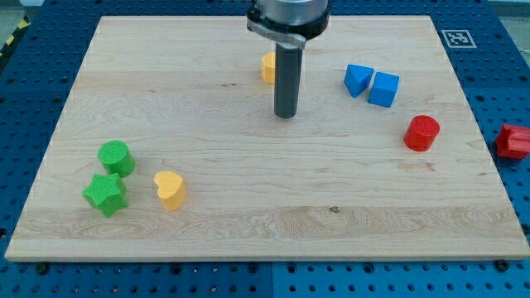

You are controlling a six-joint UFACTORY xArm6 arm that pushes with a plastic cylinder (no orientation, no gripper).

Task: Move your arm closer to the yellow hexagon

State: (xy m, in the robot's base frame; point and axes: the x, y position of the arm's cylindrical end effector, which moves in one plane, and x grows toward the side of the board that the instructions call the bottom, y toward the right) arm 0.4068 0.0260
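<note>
my tip [286,114] on the wooden board [207,108], touching nothing | yellow hexagon [268,68] just up-left, half hidden by rod | no jaws, plain rod

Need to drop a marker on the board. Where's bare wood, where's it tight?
Bare: the middle, between my tip and the yellow heart, and the bottom right below the red cylinder. Tight: green cylinder, green star, and the touching blue blocks.
</note>
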